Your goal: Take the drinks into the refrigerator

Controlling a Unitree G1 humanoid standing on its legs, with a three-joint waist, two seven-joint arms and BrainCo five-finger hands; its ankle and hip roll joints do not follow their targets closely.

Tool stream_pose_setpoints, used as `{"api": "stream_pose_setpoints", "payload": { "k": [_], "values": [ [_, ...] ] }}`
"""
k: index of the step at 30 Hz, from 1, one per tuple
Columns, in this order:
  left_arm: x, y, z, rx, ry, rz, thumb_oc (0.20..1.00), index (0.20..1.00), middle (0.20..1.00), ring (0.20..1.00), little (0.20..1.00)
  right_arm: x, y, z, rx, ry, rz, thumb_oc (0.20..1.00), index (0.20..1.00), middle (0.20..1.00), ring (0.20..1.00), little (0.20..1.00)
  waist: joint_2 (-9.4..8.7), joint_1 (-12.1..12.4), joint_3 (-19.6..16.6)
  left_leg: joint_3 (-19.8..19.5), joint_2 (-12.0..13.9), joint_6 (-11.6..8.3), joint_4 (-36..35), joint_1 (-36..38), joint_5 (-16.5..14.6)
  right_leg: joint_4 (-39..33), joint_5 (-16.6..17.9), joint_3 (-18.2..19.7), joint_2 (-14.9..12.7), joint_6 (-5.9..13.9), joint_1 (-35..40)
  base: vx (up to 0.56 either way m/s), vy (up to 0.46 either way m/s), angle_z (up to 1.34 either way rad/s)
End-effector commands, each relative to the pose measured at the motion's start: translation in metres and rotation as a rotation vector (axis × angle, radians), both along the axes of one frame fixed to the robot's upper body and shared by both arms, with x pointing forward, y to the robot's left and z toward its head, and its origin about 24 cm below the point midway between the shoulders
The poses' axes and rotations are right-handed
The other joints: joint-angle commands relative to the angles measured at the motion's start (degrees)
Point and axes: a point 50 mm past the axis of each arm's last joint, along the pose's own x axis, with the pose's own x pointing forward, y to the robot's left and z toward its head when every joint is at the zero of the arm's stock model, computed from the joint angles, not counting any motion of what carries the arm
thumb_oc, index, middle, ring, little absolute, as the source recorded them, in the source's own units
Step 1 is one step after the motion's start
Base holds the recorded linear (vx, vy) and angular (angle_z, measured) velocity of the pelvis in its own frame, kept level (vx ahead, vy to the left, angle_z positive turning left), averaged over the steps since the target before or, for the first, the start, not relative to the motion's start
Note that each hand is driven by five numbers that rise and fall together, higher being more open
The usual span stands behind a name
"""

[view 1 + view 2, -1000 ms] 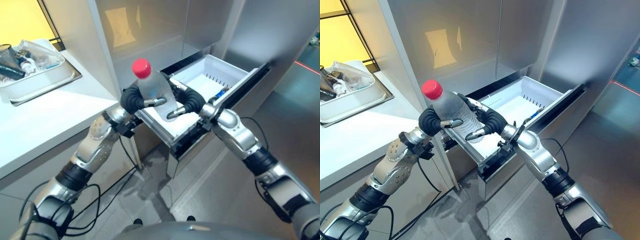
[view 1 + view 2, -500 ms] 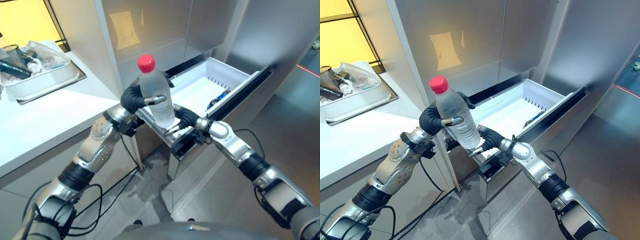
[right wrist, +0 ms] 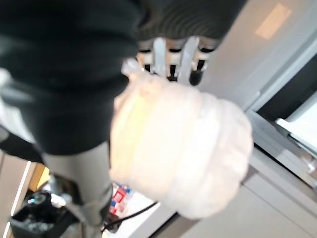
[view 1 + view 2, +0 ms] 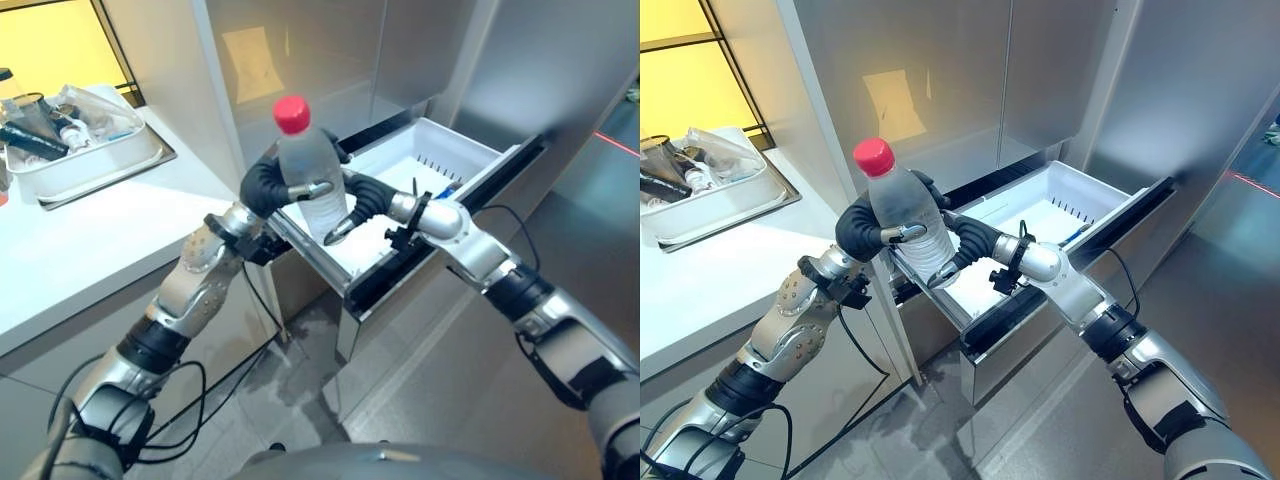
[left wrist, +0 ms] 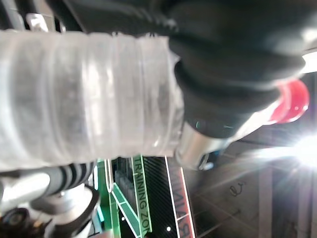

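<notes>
Water bottle [image 4: 305, 175] with red cap held upright over the near edge of the open fridge drawer [image 4: 440, 150]. Left hand [image 4: 265, 185] wraps its upper body, right hand [image 4: 362, 200] is open round its lower part. Best to close the right hand on it, then open the left, carry it further over the white bin, lower before letting go.

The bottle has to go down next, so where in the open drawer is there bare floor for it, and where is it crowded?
The open drawer has a bare white floor from its back wall toward the middle. A small blue item lies at its right side. The near left corner is crowded: the left hand holds the water bottle above it, the right hand open around the bottle.
</notes>
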Motion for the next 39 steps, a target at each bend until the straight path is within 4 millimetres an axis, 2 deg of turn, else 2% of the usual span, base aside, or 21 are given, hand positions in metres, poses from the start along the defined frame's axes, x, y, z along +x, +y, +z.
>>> {"api": "stream_pose_setpoints", "payload": {
  "k": [1, 5, 6, 7, 8, 10, 17, 24, 25, 27, 28, 30, 32, 33, 34, 35, 37, 39],
  "values": [
    [0.005, -0.008, 0.064, -0.149, -0.247, -0.04, 0.2, 0.2, 0.2, 0.2, 0.2, -0.009, 0.027, 0.039, 0.124, -0.081, 0.143, 1.0, 1.0, 1.0, 1.0, 1.0, -1.13, 0.59, -1.45, -1.21, -5.19, 6.33, 6.38, 0.55, -9.75, 4.88, -7.41, -1.36, 2.55, -1.86, 1.77, 0.0, 0.0, 0.0],
    [0.005, -0.009, 0.062, -0.165, -0.241, -0.039, 0.2, 0.2, 0.2, 0.2, 0.2, -0.022, 0.042, 0.02, 0.086, 0.004, 0.251, 1.0, 1.0, 1.0, 1.0, 1.0, -1.09, 0.45, -1.31, -1.25, -5.17, 6.26, 6.37, 0.71, -9.72, 4.8, -7.46, -1.43, 2.65, -1.98, 1.94, 0.0, 0.0, 0.0],
    [0.005, -0.009, 0.062, -0.167, -0.238, -0.037, 0.2, 0.2, 0.2, 0.2, 0.2, -0.023, 0.045, 0.018, 0.091, 0.017, 0.26, 0.642, 0.642, 0.642, 0.642, 0.642, -1.09, 0.43, -1.3, -1.23, -5.14, 6.28, 6.34, 0.72, -9.71, 4.75, -7.42, -1.4, 2.63, -1.97, 1.96, 0.0, 0.0, 0.0],
    [0.005, -0.01, 0.062, -0.168, -0.239, -0.036, 0.2, 0.2, 0.2, 0.2, 0.2, -0.026, 0.048, 0.016, 0.086, 0.029, 0.281, 0.476, 0.476, 0.476, 0.476, 0.476, -1.09, 0.46, -1.28, -1.26, -5.11, 6.28, 6.28, 0.73, -9.68, 4.7, -7.38, -1.41, 2.65, -1.98, 1.96, 0.0, 0.0, 0.0],
    [0.005, -0.01, 0.062, -0.169, -0.241, -0.035, 0.2, 0.2, 0.2, 0.2, 0.2, -0.027, 0.05, 0.015, 0.088, 0.034, 0.289, 0.2, 0.2, 0.2, 0.2, 0.2, -1.11, 0.46, -1.24, -1.28, -5.11, 6.28, 6.28, 0.71, -9.66, 4.7, -7.37, -1.37, 2.67, -1.99, 1.93, 0.0, 0.0, 0.0],
    [0.005, -0.012, 0.062, -0.169, -0.239, -0.042, 0.2, 0.2, 0.2, 0.2, 0.2, -0.033, 0.056, 0.015, 0.103, 0.059, 0.339, 0.2, 0.2, 0.2, 0.2, 0.2, -1.17, 0.5, -1.19, -1.28, -5.08, 6.29, 6.28, 0.61, -9.58, 4.65, -7.36, -1.45, 2.67, -1.96, 1.92, 0.0, 0.0, 0.0],
    [0.006, -0.012, 0.058, -0.167, -0.223, -0.032, 0.2, 0.2, 0.2, 0.2, 0.2, -0.032, 0.059, 0.014, 0.168, 0.119, 0.347, 0.2, 0.2, 0.2, 0.2, 0.2, -1.28, 0.6, -1.16, -1.42, -5.15, 6.24, 6.15, 0.57, -9.32, 4.47, -7.08, -1.46, 2.69, -1.99, 1.94, 0.0, 0.0, 0.0],
    [0.007, -0.011, 0.049, -0.188, -0.19, -0.012, 0.2, 0.2, 0.2, 0.2, 0.2, -0.032, 0.056, -0.003, 0.312, 0.292, 0.345, 0.2, 0.2, 0.2, 0.2, 0.2, -1.27, 0.47, -1.09, -1.6, -5.13, 6.27, 5.75, 0.48, -8.95, 4.83, -7.08, -1.81, 2.7, -2.03, 1.59, 0.0, 0.0, 0.0],
    [0.008, -0.01, 0.045, -0.183, -0.175, 0.002, 1.0, 1.0, 1.0, 1.0, 1.0, -0.03, 0.051, -0.009, 0.387, 0.361, 0.327, 0.2, 0.2, 0.2, 0.2, 0.2, -1.17, 0.34, -0.95, -1.61, -5.15, 6.31, 5.72, 0.43, -8.9, 4.86, -7.03, -1.83, 2.67, -2.0, 1.5, 0.0, 0.0, 0.0],
    [0.007, -0.005, 0.042, -0.163, -0.168, 0.017, 1.0, 1.0, 1.0, 1.0, 1.0, -0.03, 0.045, -0.011, 0.431, 0.379, 0.313, 0.2, 0.2, 0.2, 0.2, 0.2, -1.09, 0.28, -0.87, -1.65, -5.13, 6.34, 5.71, 0.39, -8.84, 4.91, -7.03, -1.88, 2.67, -1.99, 1.4, 0.0, 0.0, 0.0],
    [0.004, 0.006, 0.038, -0.128, -0.175, 0.051, 1.0, 1.0, 1.0, 1.0, 1.0, -0.026, 0.031, -0.013, 0.525, 0.421, 0.273, 0.2, 0.2, 0.2, 0.2, 0.2, -1.01, 0.26, -0.85, -1.65, -5.14, 6.33, 5.53, 0.41, -8.74, 4.89, -7.01, -1.92, 2.67, -1.97, 1.34, 0.0, 0.0, 0.0],
    [0.002, 0.011, 0.036, -0.117, -0.177, 0.072, 1.0, 1.0, 1.0, 1.0, 1.0, -0.024, 0.025, -0.016, 0.554, 0.431, 0.251, 0.2, 0.2, 0.2, 0.2, 0.2, -1.02, 0.3, -0.83, -1.62, -5.15, 6.31, 5.47, 0.43, -8.7, 4.88, -6.96, -2.0, 2.65, -1.96, 1.34, 0.0, 0.0, 0.0],
    [-0.004, 0.029, 0.023, -0.107, -0.139, 0.114, 1.0, 1.0, 1.0, 1.0, 1.0, -0.022, 0.001, -0.015, 0.7, 0.45, 0.195, 0.2, 0.2, 0.2, 0.2, 0.2, -1.01, 0.3, -0.81, -1.7, -5.11, 6.28, 5.16, 0.44, -8.57, 4.85, -6.94, -2.13, 2.67, -1.92, 1.24, 0.0, -0.002, 0.02],
    [-0.004, 0.029, 0.023, -0.107, -0.138, 0.114, 1.0, 1.0, 1.0, 1.0, 1.0, -0.022, 0.001, -0.015, 0.7, 0.451, 0.195, 0.2, 0.2, 0.2, 0.2, 0.2, -1.01, 0.29, -0.85, -1.7, -5.11, 6.28, 5.15, 0.45, -8.58, 4.85, -6.94, -2.13, 2.67, -1.92, 1.24, 0.0, 0.0, 0.0],
    [-0.01, 0.041, 0.011, -0.107, -0.102, 0.151, 1.0, 1.0, 1.0, 1.0, 1.0, -0.021, -0.016, -0.014, 0.792, 0.446, 0.157, 0.2, 0.2, 0.2, 0.2, 0.2, -0.98, 0.3, -0.75, -1.74, -5.06, 6.24, 4.92, 0.46, -8.46, 4.78, -6.92, -2.24, 2.66, -1.93, 1.18, 0.0, 0.0, 0.0],
    [-0.01, 0.041, 0.011, -0.107, -0.101, 0.152, 1.0, 1.0, 1.0, 1.0, 1.0, -0.021, -0.016, -0.014, 0.792, 0.447, 0.157, 0.2, 0.2, 0.2, 0.2, 0.2, -0.98, 0.28, -0.8, -1.74, -5.06, 6.24, 4.91, 0.46, -8.46, 4.78, -6.93, -2.24, 2.66, -1.93, 1.17, 0.0, 0.0, 0.0],
    [-0.022, 0.061, -0.004, -0.112, -0.055, 0.197, 1.0, 1.0, 1.0, 1.0, 1.0, -0.021, -0.039, -0.015, 0.904, 0.424, 0.091, 0.2, 0.2, 0.2, 0.2, 0.2, -1.07, 0.5, -0.52, -1.82, -5.06, 6.23, 4.49, 0.32, -8.26, 4.74, -6.88, -2.33, 2.69, -1.91, 0.86, 0.0, 0.0, 0.0],
    [-0.022, 0.061, -0.004, -0.112, -0.055, 0.197, 1.0, 1.0, 1.0, 1.0, 1.0, -0.021, -0.038, -0.015, 0.904, 0.424, 0.091, 0.2, 0.2, 0.2, 0.2, 0.2, -1.07, 0.46, -0.57, -1.82, -5.06, 6.23, 4.49, 0.31, -8.26, 4.74, -6.89, -2.34, 2.69, -1.91, 0.85, 0.0, 0.0, 0.0]
  ]
}}
